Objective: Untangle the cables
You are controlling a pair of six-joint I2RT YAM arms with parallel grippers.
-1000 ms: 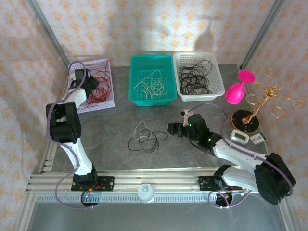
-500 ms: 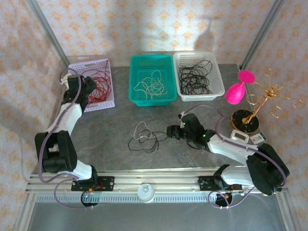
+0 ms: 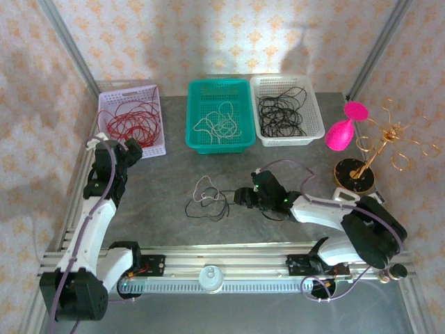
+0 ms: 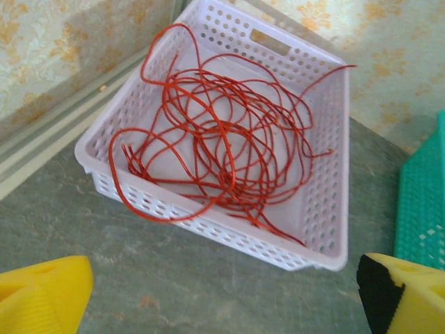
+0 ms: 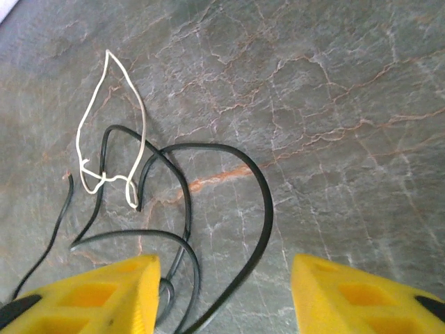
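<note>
wires, red and curly, lie in the lavender plastic basket left of the teal plastic basket; the left gripper has withdrawn, open and empty. the right gripper, jaws apart, now straddles the black-and-white wire tangle in front of that teal basket, probably next to sort.

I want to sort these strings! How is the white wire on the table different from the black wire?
The thin white wire makes one small pointed loop; the thin black wire sweeps in several bigger curves. The white wire looks thinner than the black wire. Both lie crossed over each other on the grey marbled table.
</note>
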